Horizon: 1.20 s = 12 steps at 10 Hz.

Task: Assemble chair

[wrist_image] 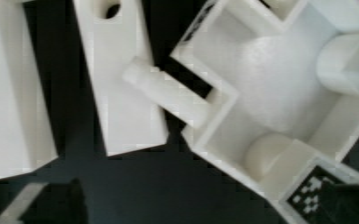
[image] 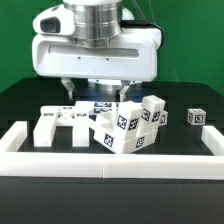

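Exterior view, live: the gripper [image: 96,92] hangs low behind the parts, jaws spread wide, holding nothing. The chair's tagged cluster [image: 130,125] sits right of centre, near the border rail [image: 110,165]. Flat slabs [image: 62,125] lie at the exterior view's left. Looks like a pick-up step. Next: descend squarely over one piece, then close.

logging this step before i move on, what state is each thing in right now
gripper: looks open, holding nothing, above the parts
chair chunk: looks partly joined, tilted, on the table, not gripped
flat slab: lying at the exterior view's left
bar: joined by a crosspiece to the flat slab
small tagged block: loose, alone at the exterior view's right
border rail: lying along the front
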### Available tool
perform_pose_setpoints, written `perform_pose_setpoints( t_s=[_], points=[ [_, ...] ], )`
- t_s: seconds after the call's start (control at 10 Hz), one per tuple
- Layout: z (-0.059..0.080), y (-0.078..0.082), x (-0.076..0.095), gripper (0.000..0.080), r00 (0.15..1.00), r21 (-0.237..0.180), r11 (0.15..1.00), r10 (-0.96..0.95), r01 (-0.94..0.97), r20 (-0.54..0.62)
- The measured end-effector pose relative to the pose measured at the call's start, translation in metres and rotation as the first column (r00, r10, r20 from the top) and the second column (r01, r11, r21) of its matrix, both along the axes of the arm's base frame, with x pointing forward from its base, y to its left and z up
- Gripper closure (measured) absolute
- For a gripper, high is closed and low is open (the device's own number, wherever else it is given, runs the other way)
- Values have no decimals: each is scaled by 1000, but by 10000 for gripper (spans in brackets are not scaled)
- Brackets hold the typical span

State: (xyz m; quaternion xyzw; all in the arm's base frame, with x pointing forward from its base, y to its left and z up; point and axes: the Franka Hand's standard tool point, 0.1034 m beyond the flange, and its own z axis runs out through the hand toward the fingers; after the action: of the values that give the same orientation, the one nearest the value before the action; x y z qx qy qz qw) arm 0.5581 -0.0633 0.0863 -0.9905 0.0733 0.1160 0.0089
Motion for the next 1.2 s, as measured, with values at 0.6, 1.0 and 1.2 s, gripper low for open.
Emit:
perform_pose_setpoints(
  t_s=[0.6,1.0,1.2],
  points=[
    [-12,16,13,150,1000,-8,1000,5,-5,-2],
    [-13,19,16,150,1000,-9,1000,7,-7,0],
    [-13,19,16,150,1000,-9,1000,7,-7,-1]
  ],
)
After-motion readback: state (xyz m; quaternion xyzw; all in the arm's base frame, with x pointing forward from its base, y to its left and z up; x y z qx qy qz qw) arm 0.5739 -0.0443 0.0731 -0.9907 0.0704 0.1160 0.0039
